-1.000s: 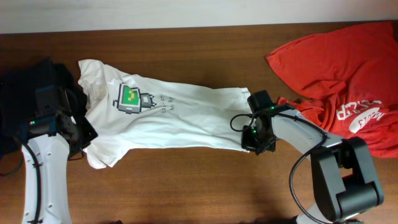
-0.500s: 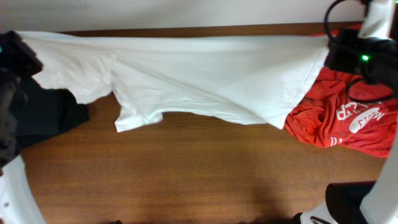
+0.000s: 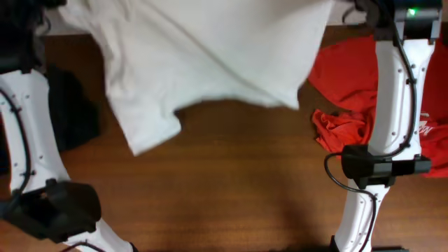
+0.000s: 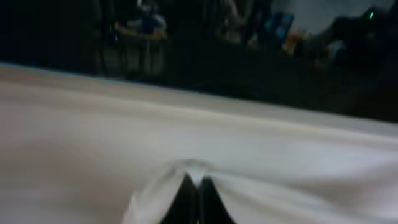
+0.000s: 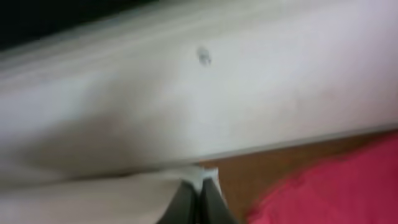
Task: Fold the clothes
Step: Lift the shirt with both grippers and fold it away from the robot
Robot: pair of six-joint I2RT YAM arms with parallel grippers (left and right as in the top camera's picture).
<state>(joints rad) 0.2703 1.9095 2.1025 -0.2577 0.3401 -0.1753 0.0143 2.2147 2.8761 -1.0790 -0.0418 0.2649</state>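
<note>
Holding white T-shirt [image 3: 210,56] stretched above the table [image 3: 231,189]: left gripper [image 4: 194,190] and right gripper [image 5: 200,186] each pinched closed on fabric. No fold made yet; all folding left.

Red shirts [image 3: 343,73], dark garment perhaps folded [image 3: 73,119], wooden table [image 3: 231,189]
</note>
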